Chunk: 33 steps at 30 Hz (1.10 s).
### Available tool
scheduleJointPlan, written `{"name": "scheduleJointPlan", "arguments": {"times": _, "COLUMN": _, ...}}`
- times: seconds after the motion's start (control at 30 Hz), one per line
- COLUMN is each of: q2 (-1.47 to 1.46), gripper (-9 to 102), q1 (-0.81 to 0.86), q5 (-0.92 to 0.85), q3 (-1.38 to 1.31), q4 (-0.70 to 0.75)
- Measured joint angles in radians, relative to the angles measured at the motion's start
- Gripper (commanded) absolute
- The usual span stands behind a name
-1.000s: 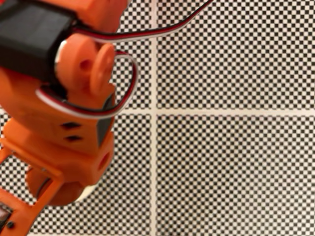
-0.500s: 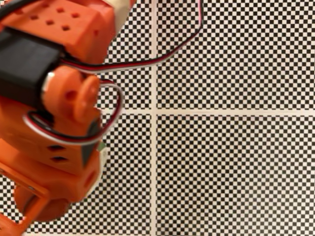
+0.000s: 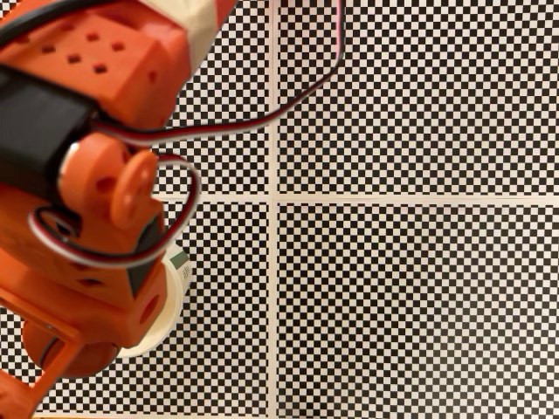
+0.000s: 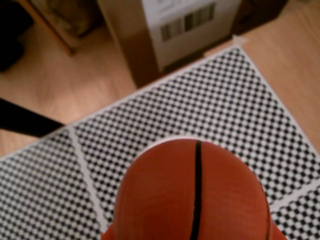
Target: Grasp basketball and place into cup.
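Fingers [image 4: 192, 235] holding basketball [image 4: 190, 195], arm shifted left, cup [image 3: 166, 301] rim now uncovered

Bright-orange plastic arm [image 3: 96, 218] with black servo block [image 3: 35, 131] and looping red-white-black cables [image 3: 262, 113].

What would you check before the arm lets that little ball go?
1. Ball in the grip: ok. The basketball sits right at the wrist camera, close and centred.
2. Cup upright: ok. In the fixed view the cup shows a round white rim under the arm.
3. Ball over the cup's mouth: cannot tell. The orange arm covers most of the cup.
4. Cup empty: cannot tell, its inside is hidden.
5. How the jaws stand: cannot tell, the ball blocks them in the wrist view.
6. Checkered mat beside the cup: ok, nothing to knock over there.
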Motion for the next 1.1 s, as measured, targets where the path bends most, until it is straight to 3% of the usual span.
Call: {"name": "scheduleJointPlan", "arguments": {"times": 1.1, "q2": -0.058, "gripper": 24, "q1": -0.002, "q5": 0.000, "q3": -0.035, "q4": 0.008}}
